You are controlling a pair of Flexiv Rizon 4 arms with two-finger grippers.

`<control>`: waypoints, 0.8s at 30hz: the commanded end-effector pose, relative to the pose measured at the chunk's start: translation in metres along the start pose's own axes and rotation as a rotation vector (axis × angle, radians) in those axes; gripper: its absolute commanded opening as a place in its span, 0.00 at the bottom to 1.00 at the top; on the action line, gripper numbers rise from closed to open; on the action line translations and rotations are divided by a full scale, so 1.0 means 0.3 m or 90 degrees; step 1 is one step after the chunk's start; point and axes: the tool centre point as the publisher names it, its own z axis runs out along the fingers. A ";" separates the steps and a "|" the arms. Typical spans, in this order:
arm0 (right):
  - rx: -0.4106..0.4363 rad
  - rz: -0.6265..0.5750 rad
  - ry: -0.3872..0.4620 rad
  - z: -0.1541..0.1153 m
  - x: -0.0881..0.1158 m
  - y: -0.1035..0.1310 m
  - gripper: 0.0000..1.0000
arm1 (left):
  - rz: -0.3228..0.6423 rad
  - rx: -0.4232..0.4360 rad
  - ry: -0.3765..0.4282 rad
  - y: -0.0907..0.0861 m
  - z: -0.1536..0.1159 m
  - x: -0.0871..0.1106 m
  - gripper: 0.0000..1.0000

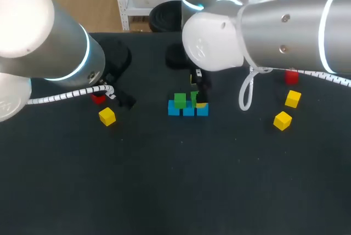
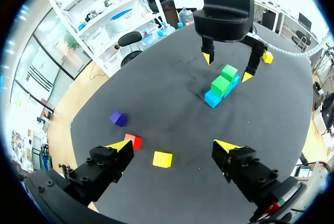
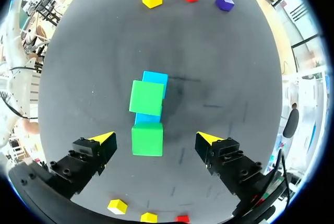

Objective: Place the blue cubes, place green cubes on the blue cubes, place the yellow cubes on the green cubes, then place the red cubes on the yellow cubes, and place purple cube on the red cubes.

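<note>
- Head view: right jaws are hovering over the blue cubes (image 1: 188,111) mid-tabletop (image 1: 164,191), with two green cubes (image 1: 180,101) sitting on them.
- Left wrist view: left jaws are gaping empty, facing a yellow cube (image 2: 162,159), likely the next layer.
- Right wrist view: right jaws, wide open, are straddling a green cube (image 3: 147,139) without touching it.

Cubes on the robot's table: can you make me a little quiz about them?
1. True or false: a yellow cube sits on the green cubes.
2. How many green cubes rest on the blue cubes?
3. The right gripper above them is: A open and empty, B shut on a red cube, C shut on a purple cube.
Key: 1 false; 2 two; 3 A.
</note>
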 end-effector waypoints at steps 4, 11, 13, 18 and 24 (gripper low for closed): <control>-0.006 0.012 -0.002 -0.006 0.013 0.012 1.00 | 0.001 0.001 -0.001 0.002 0.000 0.001 1.00; -0.012 0.029 -0.008 -0.012 0.024 0.018 1.00 | 0.001 0.001 -0.001 0.002 0.000 0.001 1.00; -0.014 0.030 -0.008 -0.009 0.025 0.017 1.00 | 0.001 0.001 -0.001 0.002 0.000 0.001 1.00; -0.017 0.029 -0.008 -0.002 0.022 0.015 1.00 | 0.001 0.001 -0.001 0.002 0.000 0.001 1.00; -0.019 0.028 -0.008 0.002 0.021 0.011 1.00 | 0.001 0.001 -0.001 0.002 0.000 0.001 1.00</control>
